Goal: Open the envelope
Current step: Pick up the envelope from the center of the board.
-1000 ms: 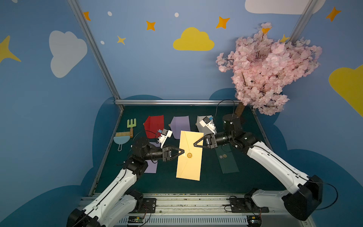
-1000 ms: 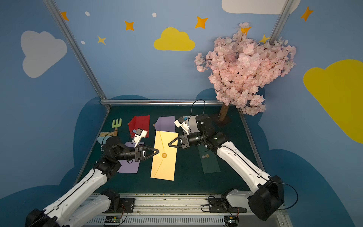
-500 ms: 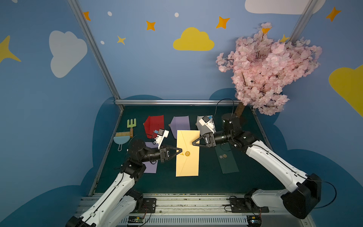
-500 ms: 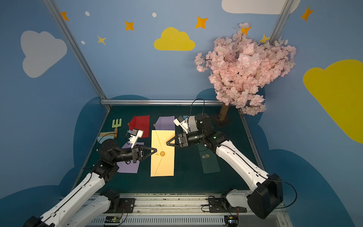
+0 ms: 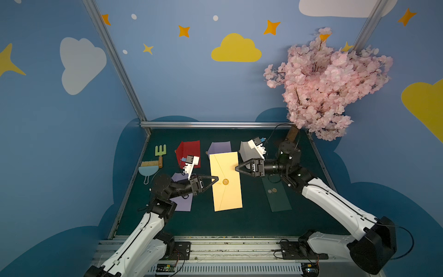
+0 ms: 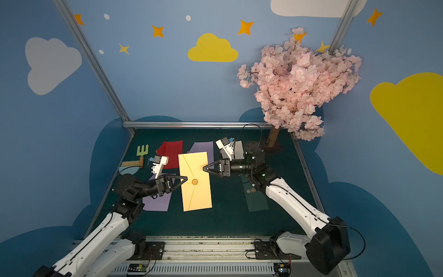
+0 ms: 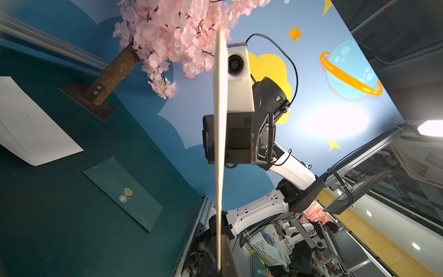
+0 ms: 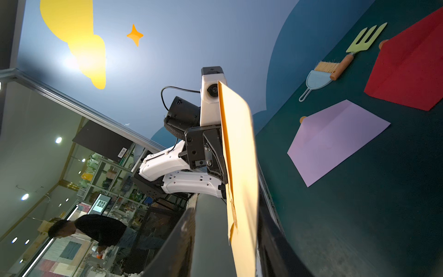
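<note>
A yellow envelope (image 5: 227, 196) (image 6: 198, 195) with a round gold seal (image 5: 225, 181) is held off the dark green table. My left gripper (image 5: 217, 179) (image 6: 186, 179) is shut on its left long edge, level with the seal. The left wrist view shows the envelope (image 7: 220, 144) edge-on, running into the closed fingers. My right gripper (image 5: 236, 167) (image 6: 203, 167) is at the right long edge, jaws open. In the right wrist view the envelope (image 8: 239, 167) lies between the jaws against one finger, with a gap to the other finger (image 8: 184, 235).
On the table lie a red envelope (image 5: 189, 150), two purple envelopes (image 5: 220, 146) (image 5: 183, 202), a white one (image 7: 28, 129) and a dark green one (image 5: 278, 199). A toy fork (image 5: 160, 153) and brush with dustpan (image 5: 149, 167) sit far left. A pink blossom tree (image 5: 328, 84) stands back right.
My right gripper, shut a second ago, has opened around the envelope's right edge. The left gripper has closed fully on the left edge. The envelope has shifted slightly left and away.
</note>
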Robot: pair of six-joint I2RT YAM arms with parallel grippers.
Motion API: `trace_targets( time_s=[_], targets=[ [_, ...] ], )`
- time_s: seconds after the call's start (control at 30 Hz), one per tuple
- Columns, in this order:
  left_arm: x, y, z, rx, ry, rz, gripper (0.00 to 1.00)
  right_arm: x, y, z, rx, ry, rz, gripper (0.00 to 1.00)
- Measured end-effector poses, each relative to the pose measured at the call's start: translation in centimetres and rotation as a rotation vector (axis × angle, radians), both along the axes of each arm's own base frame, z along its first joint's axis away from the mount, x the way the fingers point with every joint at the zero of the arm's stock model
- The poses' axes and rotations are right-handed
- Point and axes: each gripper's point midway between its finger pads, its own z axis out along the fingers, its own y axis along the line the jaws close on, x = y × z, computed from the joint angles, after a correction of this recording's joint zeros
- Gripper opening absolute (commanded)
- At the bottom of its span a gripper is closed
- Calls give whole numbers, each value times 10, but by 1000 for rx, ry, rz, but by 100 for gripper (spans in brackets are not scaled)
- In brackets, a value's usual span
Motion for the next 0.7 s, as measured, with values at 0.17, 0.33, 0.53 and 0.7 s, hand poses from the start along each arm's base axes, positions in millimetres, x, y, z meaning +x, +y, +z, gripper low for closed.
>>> trace_targets(
  time_s=[0.17, 0.33, 0.53, 0.7],
  targets=[
    [0, 0, 3, -12, -2, -3, 3, 6, 5, -1, 12, 14, -2, 22],
    [1, -1, 0, -6, 12, -7, 3, 8, 10, -5, 15, 35, 11, 10],
    [5, 1, -10, 21, 47, 8, 3, 7, 11, -4, 20, 42, 23, 0],
    [10, 3, -15, 49, 65, 29, 25, 6, 12, -4, 19, 48, 23, 0]
  ],
)
